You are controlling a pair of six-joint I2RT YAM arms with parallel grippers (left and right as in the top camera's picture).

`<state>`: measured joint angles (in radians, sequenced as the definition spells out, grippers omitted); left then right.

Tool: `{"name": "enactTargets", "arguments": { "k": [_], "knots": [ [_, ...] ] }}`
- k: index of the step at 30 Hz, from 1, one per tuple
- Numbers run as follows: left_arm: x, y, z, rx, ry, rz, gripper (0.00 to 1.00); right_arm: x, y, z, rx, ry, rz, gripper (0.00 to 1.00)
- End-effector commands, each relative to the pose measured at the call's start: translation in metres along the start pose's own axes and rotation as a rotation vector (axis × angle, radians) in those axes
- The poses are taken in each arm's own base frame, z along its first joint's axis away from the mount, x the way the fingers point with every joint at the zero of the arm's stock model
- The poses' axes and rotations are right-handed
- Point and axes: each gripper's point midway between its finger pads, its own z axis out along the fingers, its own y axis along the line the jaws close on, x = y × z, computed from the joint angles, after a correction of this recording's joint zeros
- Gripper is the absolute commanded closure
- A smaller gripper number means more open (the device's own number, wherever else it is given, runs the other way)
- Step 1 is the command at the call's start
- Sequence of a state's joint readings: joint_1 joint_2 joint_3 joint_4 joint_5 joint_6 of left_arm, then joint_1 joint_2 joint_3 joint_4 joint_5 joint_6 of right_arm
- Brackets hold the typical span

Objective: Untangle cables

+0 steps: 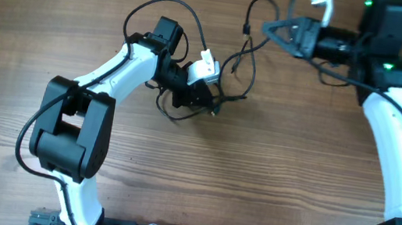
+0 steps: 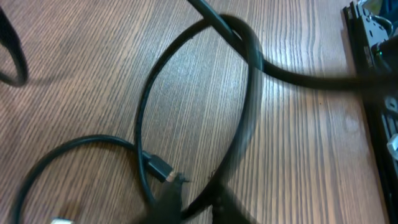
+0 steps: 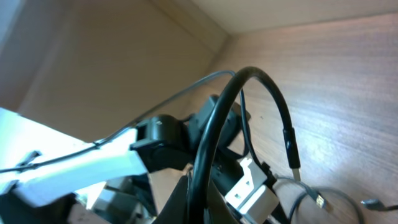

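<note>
Quick look at the untangle setup. The cables (image 2: 250, 99) sit on the wood table (image 1: 296, 165), a bit above center in the overhead view, strung loosely between the two arms and looped over each other. Left gripper (image 2: 198, 202) is down low in the tangle. Its fingers are narrow, and from the wrist cam they look pinched on one strand, tho that bit is blurry. A small plug end (image 2: 160, 169) lies flat on the wood just beside those fingers. Right gripper (image 1: 269, 29) is near the far edge w/ its fingers fully closed on a strand. In its wrist cam the cord arches up out of the grip and hangs back down to a second plug. Both arms are near each other.
</note>
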<state>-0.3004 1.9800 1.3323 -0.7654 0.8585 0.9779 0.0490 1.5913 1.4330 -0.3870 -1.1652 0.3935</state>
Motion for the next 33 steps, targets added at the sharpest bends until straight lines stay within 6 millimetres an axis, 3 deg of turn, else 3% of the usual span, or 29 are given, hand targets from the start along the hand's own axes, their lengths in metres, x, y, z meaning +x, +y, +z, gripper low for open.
{"name": "enactTargets", "arguments": {
  "k": [1,4,6,8,10,12,13,15,17,19,21,24,28,33],
  "knots": [
    [0.0,-0.003,0.001,0.008,-0.001,0.008,0.96,-0.009,0.014,-0.027,-0.125,-0.004,0.038,0.96],
    [-0.007,0.006,0.0,-0.021,-0.027,-0.123,0.96,-0.025,0.016,-0.05,-0.155,-0.046,0.0,0.96],
    [-0.032,0.03,-0.012,-0.093,-0.127,-0.391,0.96,-0.029,0.011,-0.058,-0.141,-0.065,0.001,0.96],
    [-0.06,0.058,-0.044,-0.176,-0.25,-0.712,0.96,-0.032,0.008,-0.063,-0.132,-0.078,0.0,0.96],
    [-0.086,0.068,-0.088,-0.229,-0.351,-0.737,0.96,-0.033,0.006,-0.067,-0.126,-0.086,0.012,0.96],
    [-0.095,0.075,-0.12,-0.295,-0.404,-0.713,0.96,-0.035,0.018,-0.07,-0.174,-0.068,0.011,0.96],
    [-0.089,0.086,-0.141,-0.374,-0.428,-0.741,0.96,-0.04,0.036,-0.074,-0.229,-0.038,-0.018,0.96],
    [-0.057,0.109,-0.163,-0.513,-0.42,-0.886,0.96,-0.051,0.077,-0.087,-0.254,-0.006,-0.113,0.96],
    [-0.033,0.117,-0.172,-0.592,-0.382,-0.954,0.96,-0.055,0.118,-0.109,-0.227,-0.085,-0.247,0.96],
    [-0.015,0.119,-0.178,-0.643,-0.348,-1.007,0.96,-0.058,0.14,-0.143,-0.196,-0.203,-0.353,0.96],
    [-0.001,0.121,-0.183,-0.691,-0.318,-1.042,0.96,-0.066,0.135,-0.168,-0.124,-0.245,-0.258,0.96],
    [0.013,0.124,-0.188,-0.754,-0.281,-1.071,0.96,-0.069,0.132,-0.184,-0.082,-0.275,-0.206,0.96],
    [0.014,0.122,-0.187,-0.75,-0.273,-1.078,0.96,-0.059,0.122,-0.18,-0.039,-0.201,-0.186,0.96],
    [0.014,0.122,-0.186,-0.749,-0.273,-1.077,0.96,-0.061,0.111,-0.168,-0.072,-0.166,-0.13,0.95]
  ]
}}
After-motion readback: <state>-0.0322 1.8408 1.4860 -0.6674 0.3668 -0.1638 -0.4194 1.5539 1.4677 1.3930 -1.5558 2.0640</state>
